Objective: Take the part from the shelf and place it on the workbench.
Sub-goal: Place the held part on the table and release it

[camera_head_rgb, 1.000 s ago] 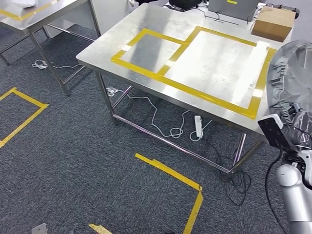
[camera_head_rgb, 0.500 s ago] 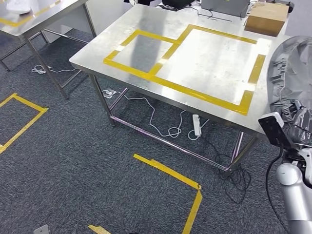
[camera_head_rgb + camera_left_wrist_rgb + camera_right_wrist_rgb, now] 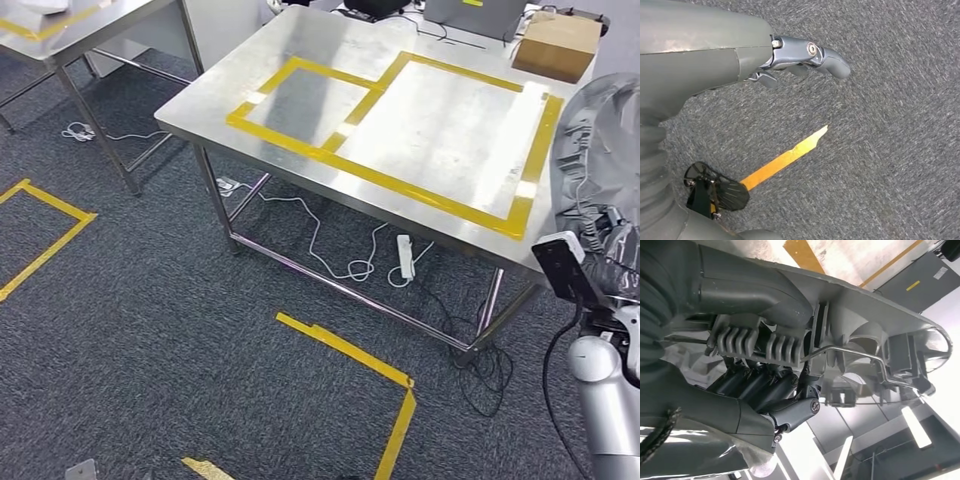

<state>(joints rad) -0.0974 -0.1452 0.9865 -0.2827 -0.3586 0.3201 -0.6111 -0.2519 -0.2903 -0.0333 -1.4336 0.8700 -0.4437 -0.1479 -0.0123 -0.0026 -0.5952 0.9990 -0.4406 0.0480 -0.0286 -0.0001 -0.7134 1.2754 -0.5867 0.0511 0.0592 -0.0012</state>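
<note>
From my seat, the floor is dark grey carpet (image 3: 151,330) with yellow tape corners (image 3: 370,370) stuck on it, one at the lower middle and one at the left edge. A steel table (image 3: 219,105) with yellow tape rectangles fills the upper middle; a second steel table (image 3: 83,25) sits in the upper left. A white power strip (image 3: 407,257) and cables lie under the main table. A cardboard box (image 3: 557,45) rests at the upper right.

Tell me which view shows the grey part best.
The right wrist view: the part is close, its ribs and wire clip sharp, with the right hand gripping it. The head view catches its edge; the left wrist view faces carpet.
</note>
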